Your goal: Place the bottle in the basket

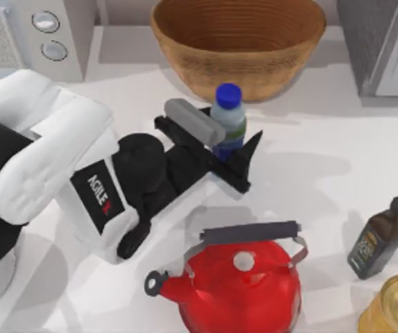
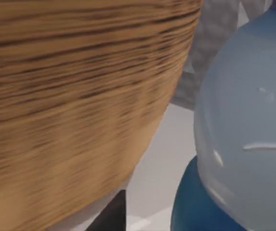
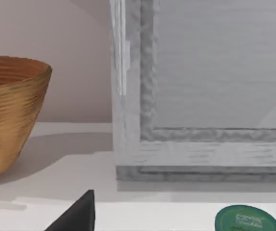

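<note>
red kettle (image 1: 240,284): nearest thing in the top view, on the white surface (image 1: 324,173), on the near side of the left jaws, a dark handle over its lid.
gold can (image 1: 396,305): at the near right corner, well apart from the left jaws.
dark bottle (image 1: 379,239): black cap, upright, just beyond the gold can, far to the right of the left jaws.
left jaws (image 1: 228,149): on the left arm, which reaches in from the left; the two black fingers stand on either side of the bottle, still open.
bottle (image 1: 228,118): upright between the left jaws, blue cap on top; in the left wrist view its clear body (image 2: 248,134) is very close.
basket (image 1: 238,45): just beyond the bottle and the left jaws, apart from the bottle; in the left wrist view its woven wall (image 2: 75,106) is beside the bottle.
right jaws: i cannot tell their state.
green cap (image 3: 239,220): low in the right wrist view, near a grey panel (image 3: 210,82).
</note>
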